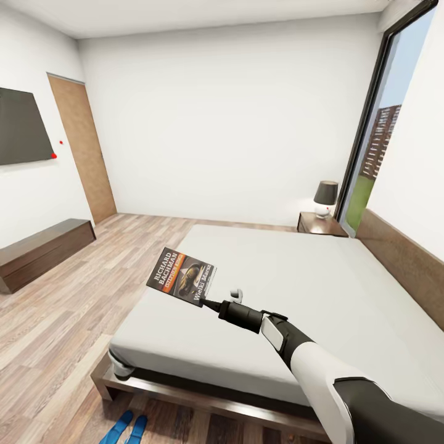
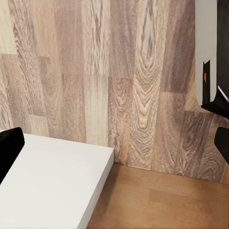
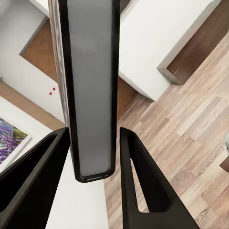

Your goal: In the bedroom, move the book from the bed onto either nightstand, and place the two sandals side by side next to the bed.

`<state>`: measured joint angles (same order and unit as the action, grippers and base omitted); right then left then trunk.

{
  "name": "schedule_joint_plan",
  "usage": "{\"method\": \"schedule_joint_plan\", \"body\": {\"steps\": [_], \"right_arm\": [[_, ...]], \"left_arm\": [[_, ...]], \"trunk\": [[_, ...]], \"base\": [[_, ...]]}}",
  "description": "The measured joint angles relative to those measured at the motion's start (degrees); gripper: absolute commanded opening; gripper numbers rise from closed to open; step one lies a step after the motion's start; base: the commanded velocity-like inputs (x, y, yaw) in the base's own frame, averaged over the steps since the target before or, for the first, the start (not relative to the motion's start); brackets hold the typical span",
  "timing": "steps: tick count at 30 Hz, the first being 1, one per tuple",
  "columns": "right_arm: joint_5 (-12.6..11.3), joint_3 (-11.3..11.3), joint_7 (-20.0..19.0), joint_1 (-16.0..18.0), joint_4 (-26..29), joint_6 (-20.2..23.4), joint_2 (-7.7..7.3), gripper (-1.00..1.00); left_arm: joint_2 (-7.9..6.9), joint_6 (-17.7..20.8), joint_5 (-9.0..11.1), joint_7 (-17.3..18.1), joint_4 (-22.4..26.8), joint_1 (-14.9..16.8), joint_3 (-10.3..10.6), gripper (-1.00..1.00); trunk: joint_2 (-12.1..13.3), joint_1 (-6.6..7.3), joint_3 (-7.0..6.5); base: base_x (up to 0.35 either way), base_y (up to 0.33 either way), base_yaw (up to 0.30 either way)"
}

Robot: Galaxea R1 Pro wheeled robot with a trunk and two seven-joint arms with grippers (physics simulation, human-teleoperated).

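Note:
The book (image 1: 182,277), dark-covered with an orange band and white lettering, hangs in the air over the near left part of the bed (image 1: 296,290). My right gripper (image 1: 207,302) is shut on its lower corner. In the right wrist view the book (image 3: 90,90) stands edge-on between the two black fingers (image 3: 143,186). Two blue sandals (image 1: 117,427) (image 1: 137,430) lie close together on the floor by the bed's near corner. A nightstand (image 1: 320,225) stands at the far side of the bed by the window. My left gripper (image 2: 114,148) is open above the wood floor.
A lamp (image 1: 325,198) sits on the nightstand. A long low dark dresser (image 1: 43,250) runs along the left wall under a wall screen (image 1: 21,126), beside a wooden door (image 1: 83,148). Open plank floor (image 1: 74,320) lies left of the bed. A white flat block (image 2: 47,186) shows under the left wrist.

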<state>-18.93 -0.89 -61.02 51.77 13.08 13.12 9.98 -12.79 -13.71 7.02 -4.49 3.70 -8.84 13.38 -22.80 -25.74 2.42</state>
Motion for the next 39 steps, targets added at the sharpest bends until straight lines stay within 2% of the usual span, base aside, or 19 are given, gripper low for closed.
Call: {"method": "schedule_joint_plan", "body": {"steps": [30,39], "right_arm": [[0.20,0.03,-0.04,-0.19,-0.01,-0.09,0.00,-1.00],[0.24,0.02,-0.05,-0.19,0.00,-0.09,0.01,-1.00]], "left_arm": [[0.92,0.05,-0.23,0.09,0.58,0.02,0.17,1.00],[1.34,0.17,-0.37,0.15,0.52,0.02,0.29,1.00]], "trunk": [[-0.09,-0.02,-2.57],[-0.09,-0.02,-2.89]], "base": [[0.000,0.000,0.016],[0.000,0.000,0.015]]}}
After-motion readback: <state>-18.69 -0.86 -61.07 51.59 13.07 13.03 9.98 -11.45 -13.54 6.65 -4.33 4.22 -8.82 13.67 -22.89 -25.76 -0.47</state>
